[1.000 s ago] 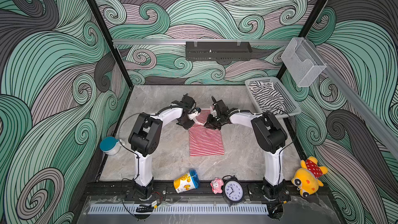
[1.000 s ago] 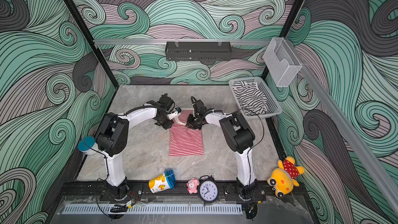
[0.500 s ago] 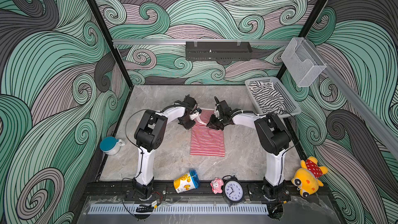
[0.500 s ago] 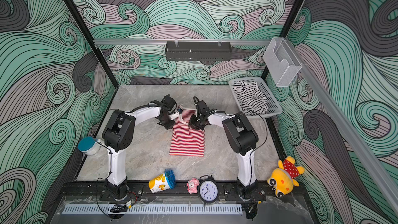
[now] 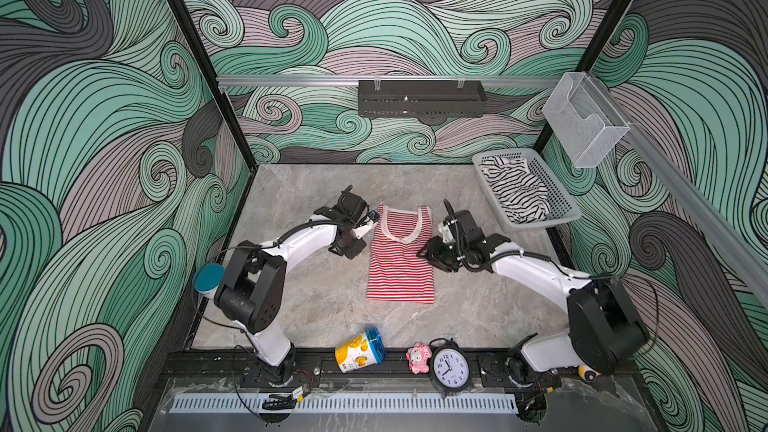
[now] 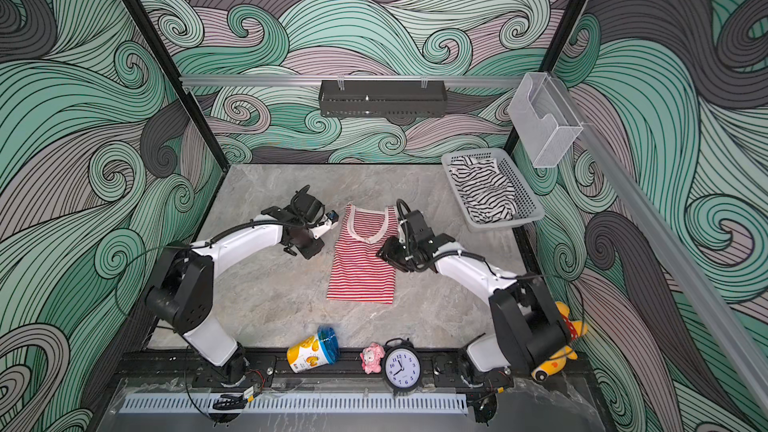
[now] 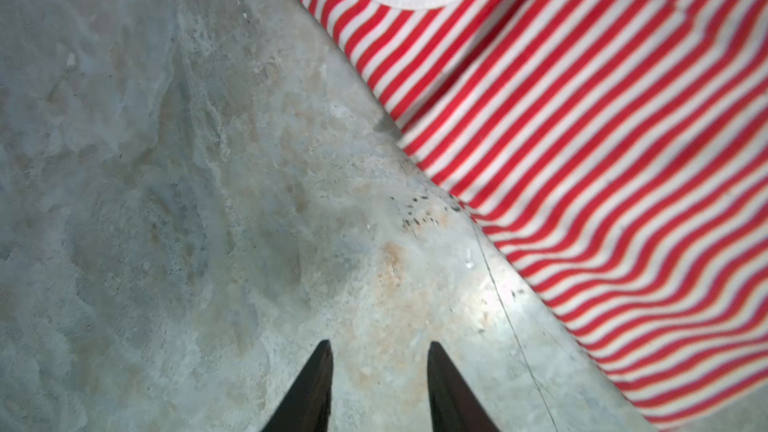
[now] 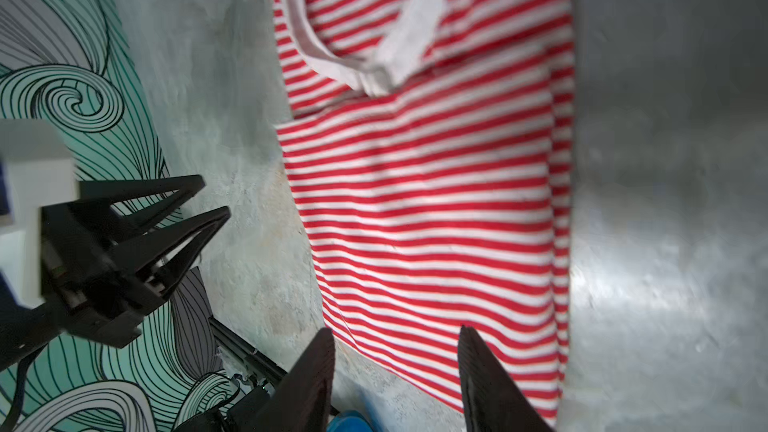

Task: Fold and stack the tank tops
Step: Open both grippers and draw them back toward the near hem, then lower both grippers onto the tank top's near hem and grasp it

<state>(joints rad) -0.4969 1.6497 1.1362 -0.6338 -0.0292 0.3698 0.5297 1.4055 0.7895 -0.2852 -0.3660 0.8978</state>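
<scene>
The red-and-white tank top (image 5: 401, 261) (image 6: 361, 265) lies flat in the middle of the table, cream-trimmed neckline toward the back. The black-and-white tank top (image 5: 515, 193) (image 6: 484, 189) is crumpled in the grey basket (image 5: 538, 225). My left gripper (image 5: 351, 245) (image 7: 378, 344) is open over bare table just left of the red top (image 7: 582, 139). My right gripper (image 5: 432, 255) (image 8: 397, 330) is open at the top's right edge, above the striped cloth (image 8: 415, 201), holding nothing. The left gripper's fingers (image 8: 199, 209) also show in the right wrist view.
Along the front edge lie a tipped yellow can with a blue lid (image 5: 359, 349), a small pink toy (image 5: 417, 358) and a black alarm clock (image 5: 451, 367). A yellow plush toy (image 6: 557, 351) sits at front right. A teal cup (image 5: 208, 278) stands at the left edge.
Both grippers have let go of the red top's shoulder end and opened. The left has drawn slightly outward, the right outward and toward the front. The top now lies spread flat.
</scene>
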